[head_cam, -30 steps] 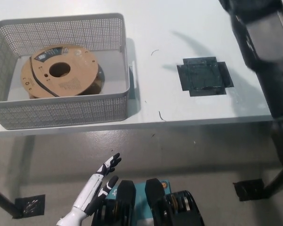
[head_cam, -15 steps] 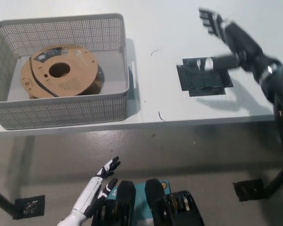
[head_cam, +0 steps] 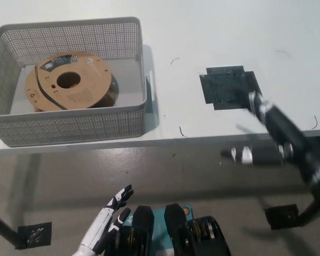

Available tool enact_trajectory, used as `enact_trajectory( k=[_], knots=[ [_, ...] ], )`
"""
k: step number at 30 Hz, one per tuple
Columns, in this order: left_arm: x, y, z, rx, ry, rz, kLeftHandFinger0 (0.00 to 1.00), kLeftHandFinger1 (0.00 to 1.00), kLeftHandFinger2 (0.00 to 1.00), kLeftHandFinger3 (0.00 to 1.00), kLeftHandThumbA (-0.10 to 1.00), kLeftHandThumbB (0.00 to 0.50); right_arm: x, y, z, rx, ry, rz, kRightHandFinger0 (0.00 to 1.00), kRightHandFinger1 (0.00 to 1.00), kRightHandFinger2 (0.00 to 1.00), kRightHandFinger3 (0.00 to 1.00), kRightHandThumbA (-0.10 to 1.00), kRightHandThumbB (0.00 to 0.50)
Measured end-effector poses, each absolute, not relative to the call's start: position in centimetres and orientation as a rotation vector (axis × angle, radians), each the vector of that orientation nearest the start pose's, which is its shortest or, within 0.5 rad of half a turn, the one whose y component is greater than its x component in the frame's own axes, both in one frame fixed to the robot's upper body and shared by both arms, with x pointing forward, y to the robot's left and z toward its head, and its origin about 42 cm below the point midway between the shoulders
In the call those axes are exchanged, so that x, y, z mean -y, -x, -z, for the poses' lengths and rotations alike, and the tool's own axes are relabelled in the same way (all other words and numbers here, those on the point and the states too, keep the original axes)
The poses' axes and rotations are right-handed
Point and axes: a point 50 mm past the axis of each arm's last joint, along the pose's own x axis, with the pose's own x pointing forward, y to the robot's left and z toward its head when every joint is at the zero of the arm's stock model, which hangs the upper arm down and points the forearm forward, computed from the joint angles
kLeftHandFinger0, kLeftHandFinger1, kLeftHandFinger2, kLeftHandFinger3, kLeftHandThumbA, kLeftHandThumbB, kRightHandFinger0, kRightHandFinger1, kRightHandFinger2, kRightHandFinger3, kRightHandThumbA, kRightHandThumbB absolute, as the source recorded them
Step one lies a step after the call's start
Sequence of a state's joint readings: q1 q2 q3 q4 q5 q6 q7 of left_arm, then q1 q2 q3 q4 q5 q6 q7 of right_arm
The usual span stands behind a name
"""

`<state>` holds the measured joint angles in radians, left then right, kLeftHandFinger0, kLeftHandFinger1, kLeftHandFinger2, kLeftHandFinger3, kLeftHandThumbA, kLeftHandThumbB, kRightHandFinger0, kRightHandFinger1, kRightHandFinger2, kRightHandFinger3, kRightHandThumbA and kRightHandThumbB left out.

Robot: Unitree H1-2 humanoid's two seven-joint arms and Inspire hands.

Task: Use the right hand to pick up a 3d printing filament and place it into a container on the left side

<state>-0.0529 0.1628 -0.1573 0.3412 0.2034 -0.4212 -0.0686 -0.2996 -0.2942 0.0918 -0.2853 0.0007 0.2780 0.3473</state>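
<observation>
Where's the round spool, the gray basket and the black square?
spool (head_cam: 69,81), head view, its cardboard face
basket (head_cam: 69,127), head view, its front mesh wall
black square (head_cam: 225,86), head view, its middle

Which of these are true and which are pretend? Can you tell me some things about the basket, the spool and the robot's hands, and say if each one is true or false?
1. The filament spool lies inside the grey basket. True.
2. The black right hand is holding the spool. False: it holds nothing and is near the table's front edge, far from the basket.
3. The white left hand is below the table, at the lower left. True.
4. The dark square patch sits inside the basket. False: it is on the table, to the right of the basket.
</observation>
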Motion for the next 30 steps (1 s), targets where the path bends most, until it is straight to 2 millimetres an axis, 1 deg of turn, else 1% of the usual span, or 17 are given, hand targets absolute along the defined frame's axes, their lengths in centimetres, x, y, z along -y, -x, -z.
enact_trajectory(
  k=[2,3,5,7,8,10,11,12,15,16,18,19,20,22,26,27,30],
  knots=[
    [-22.1,-28.3,-4.1,0.115,-0.353,0.307,1.0,1.0,1.0,1.0,1.0,0.292,22.5,-32.4,-24.0,0.247,0.339,-0.476,1.0,1.0,1.0,1.0,1.0,0.199],
    [-22.1,-28.3,-4.1,0.115,-0.352,0.306,1.0,1.0,1.0,1.0,1.0,0.291,22.5,-32.0,-24.0,0.251,0.336,-0.478,1.0,1.0,1.0,1.0,1.0,0.199],
    [-22.3,-28.3,-4.2,0.119,-0.347,0.286,1.0,1.0,1.0,1.0,1.0,0.282,21.9,-28.9,-23.8,0.293,0.302,-0.496,1.0,1.0,1.0,1.0,0.98,0.196],
    [-22.5,-28.3,-4.6,0.135,-0.34,0.261,1.0,1.0,1.0,1.0,1.0,0.274,21.1,-26.8,-23.4,0.323,0.26,-0.501,1.0,1.0,1.0,1.0,0.93,0.191],
    [-22.7,-28.3,-4.7,0.14,-0.338,0.25,1.0,1.0,1.0,1.0,1.0,0.274,20.7,-26.2,-23.1,0.325,0.235,-0.5,1.0,1.0,1.0,1.0,0.93,0.159],
    [-23.0,-28.1,-4.9,0.145,-0.336,0.231,1.0,1.0,1.0,1.0,1.0,0.272,19.8,-25.2,-21.2,0.294,0.171,-0.487,1.0,1.0,1.0,1.0,0.94,0.164],
    [-23.0,-28.0,-4.9,0.145,-0.335,0.227,1.0,1.0,1.0,1.0,1.0,0.267,19.5,-25.0,-20.0,0.263,0.147,-0.476,1.0,1.0,1.0,1.0,0.91,0.16],
    [-23.1,-27.9,-4.8,0.144,-0.335,0.225,1.0,1.0,1.0,1.0,1.0,0.27,19.3,-25.0,-18.8,0.23,0.128,-0.464,1.0,1.0,1.0,1.0,0.88,0.12],
    [-23.1,-27.8,-4.8,0.142,-0.335,0.222,1.0,1.0,1.0,1.0,1.0,0.284,18.8,-25.2,-15.5,0.145,0.086,-0.432,1.0,1.0,1.0,1.0,0.86,0.127],
    [-23.1,-27.7,-4.7,0.142,-0.335,0.222,1.0,1.0,1.0,1.0,1.0,0.279,18.8,-25.2,-14.9,0.128,0.078,-0.426,1.0,1.0,1.0,1.0,0.86,0.115],
    [-23.0,-27.4,-4.5,0.134,-0.333,0.223,1.0,1.0,1.0,1.0,1.0,0.277,18.6,-25.1,-12.4,0.066,0.055,-0.404,1.0,1.0,1.0,1.0,0.87,0.104],
    [-23.0,-27.3,-4.5,0.132,-0.332,0.222,1.0,1.0,1.0,1.0,1.0,0.277,18.6,-25.2,-11.5,0.045,0.049,-0.397,1.0,1.0,1.0,1.0,0.87,0.104],
    [-23.1,-27.3,-4.5,0.132,-0.331,0.221,1.0,1.0,1.0,1.0,1.0,0.28,18.7,-25.3,-10.6,0.025,0.043,-0.389,1.0,1.0,1.0,1.0,0.91,0.11],
    [-23.2,-27.3,-4.5,0.132,-0.331,0.216,1.0,1.0,1.0,1.0,1.0,0.283,18.7,-25.6,-8.9,-0.011,0.029,-0.368,1.0,1.0,1.0,1.0,0.92,0.103],
    [-23.3,-27.6,-4.8,0.141,-0.331,0.209,1.0,1.0,1.0,1.0,1.0,0.267,18.4,-26.2,-7.7,-0.021,0.02,-0.352,1.0,1.0,1.0,1.0,0.91,0.092],
    [-23.3,-27.7,-4.8,0.143,-0.331,0.209,1.0,1.0,1.0,1.0,1.0,0.273,18.4,-26.4,-7.7,-0.017,0.021,-0.351,1.0,1.0,1.0,1.0,0.91,0.115],
    [-23.4,-27.9,-5.0,0.152,-0.332,0.206,1.0,1.0,1.0,1.0,1.0,0.287,18.5,-27.2,-7.7,-0.013,0.025,-0.344,1.0,1.0,1.0,1.0,0.92,0.121]
  ],
)
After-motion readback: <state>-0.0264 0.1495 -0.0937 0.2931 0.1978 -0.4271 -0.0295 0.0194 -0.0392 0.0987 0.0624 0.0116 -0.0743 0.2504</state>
